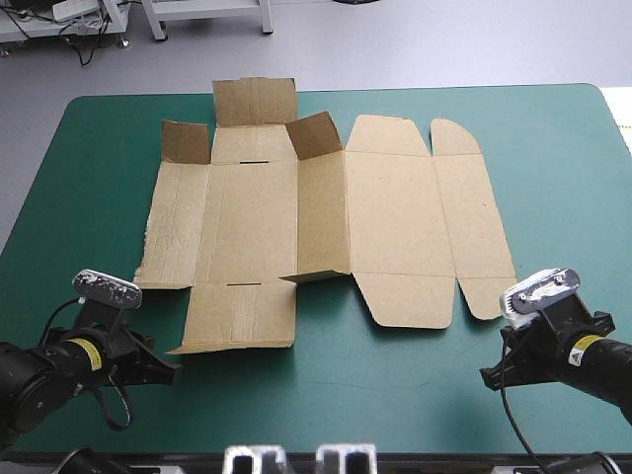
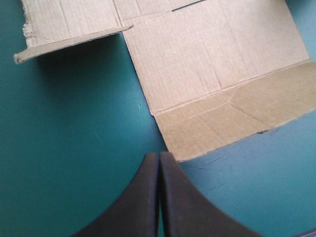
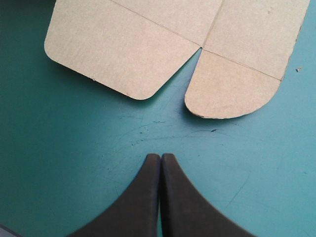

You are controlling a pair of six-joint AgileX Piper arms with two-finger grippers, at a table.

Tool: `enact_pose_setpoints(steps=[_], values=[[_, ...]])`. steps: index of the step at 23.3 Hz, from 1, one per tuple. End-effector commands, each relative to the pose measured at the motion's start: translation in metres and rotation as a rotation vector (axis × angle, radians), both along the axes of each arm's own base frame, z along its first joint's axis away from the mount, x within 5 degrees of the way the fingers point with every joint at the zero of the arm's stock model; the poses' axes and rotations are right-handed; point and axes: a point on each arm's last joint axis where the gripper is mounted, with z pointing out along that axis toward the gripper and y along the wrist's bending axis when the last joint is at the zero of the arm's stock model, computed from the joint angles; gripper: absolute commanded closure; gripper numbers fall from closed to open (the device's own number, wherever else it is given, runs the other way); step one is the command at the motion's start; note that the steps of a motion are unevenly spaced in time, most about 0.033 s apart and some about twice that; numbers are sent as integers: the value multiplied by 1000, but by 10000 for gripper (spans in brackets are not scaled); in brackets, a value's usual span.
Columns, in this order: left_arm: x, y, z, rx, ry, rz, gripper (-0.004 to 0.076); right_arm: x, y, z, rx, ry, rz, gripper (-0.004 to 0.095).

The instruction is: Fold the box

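Site reads as a robotics lab or test bay. Tabletop (image 1: 553, 148) wears a plain teal-green cover, a work surface rather than furniture. Fine scratch marks (image 3: 148, 129) score the cover ahead of my right hand (image 3: 160, 155), and more show ahead of my left hand (image 2: 159, 155). Beyond the far edge: smooth grey floor (image 1: 415, 49), grey metal legs of a bench frame (image 1: 158, 20), dark cables (image 1: 84, 41) trailing loose across the floor.

The left gripper (image 2: 159, 159) has its black fingers pressed together in one point over the teal-green bench (image 2: 74, 148). The brown box (image 2: 217, 64) lies flat just ahead, its nearest flap corner beside the fingertips.
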Motion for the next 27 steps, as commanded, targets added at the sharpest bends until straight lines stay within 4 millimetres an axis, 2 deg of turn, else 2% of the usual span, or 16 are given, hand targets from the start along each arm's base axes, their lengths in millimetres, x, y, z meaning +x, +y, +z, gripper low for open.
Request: enact_pose_setpoints(steps=[1,9,15,17,19,21,24,25,27], values=[[3,-3,9,-37,-54,-5,734,3,1,9,7,-46,8,932],[3,-3,9,-37,-54,-5,734,3,1,9,2,-49,15,932],[20,1,43,40,-213,12,725,5,1,10,-4,-80,27,932],[43,-8,69,67,-254,10,710,5,2,11,-17,-94,48,932],[56,-16,78,85,-274,-25,710,5,2,11,-26,-98,59,932],[85,-27,85,89,-296,-30,710,5,2,11,-31,-105,65,932],[134,-38,70,-42,-131,-104,710,5,3,11,-26,-105,77,932],[150,-36,58,-165,-55,-159,710,5,3,11,-26,-106,83,932],[163,-19,48,-232,5,-175,710,5,3,11,-28,-108,88,932]])
